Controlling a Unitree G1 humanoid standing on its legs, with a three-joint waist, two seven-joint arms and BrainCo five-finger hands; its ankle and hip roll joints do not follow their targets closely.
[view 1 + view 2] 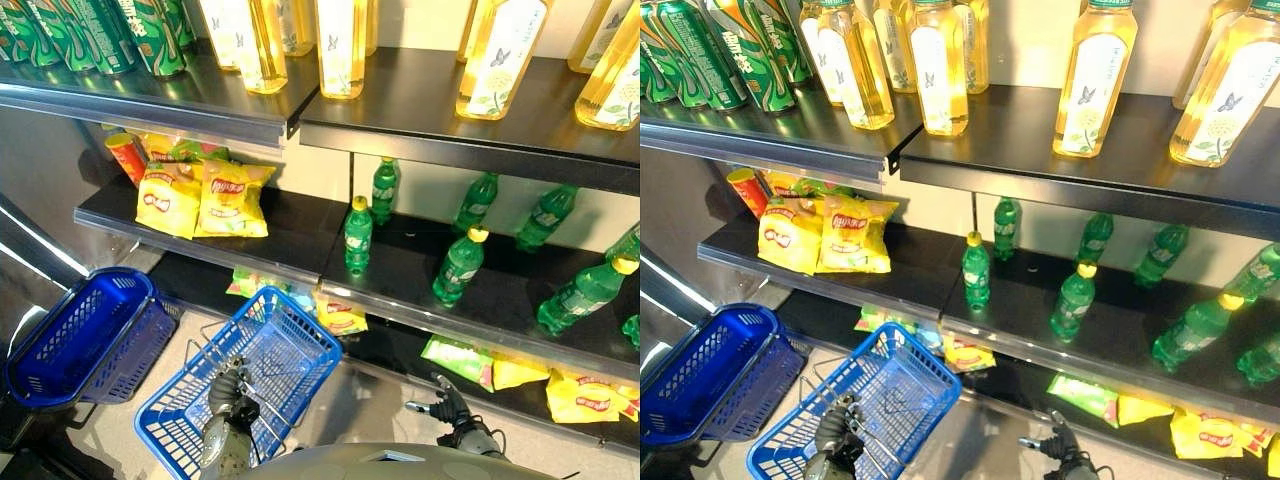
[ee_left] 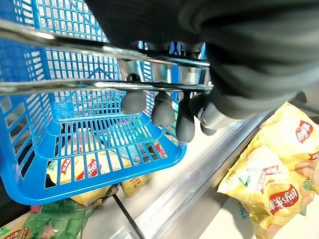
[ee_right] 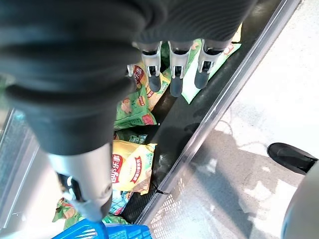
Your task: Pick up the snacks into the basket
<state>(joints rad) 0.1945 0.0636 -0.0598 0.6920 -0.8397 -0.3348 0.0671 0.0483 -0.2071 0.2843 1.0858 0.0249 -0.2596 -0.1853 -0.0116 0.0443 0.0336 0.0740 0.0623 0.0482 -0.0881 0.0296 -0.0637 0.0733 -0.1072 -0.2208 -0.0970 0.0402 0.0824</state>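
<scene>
Fingers of the left hand curl round the wire handles of the blue plastic basket; the right hand, apparently relaxed, hovers near yellow crisp packets on the bottom shelf.

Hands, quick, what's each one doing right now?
Left hand: fingers curled round the blue basket's wire handles.
Right hand: open, holding nothing.
</scene>
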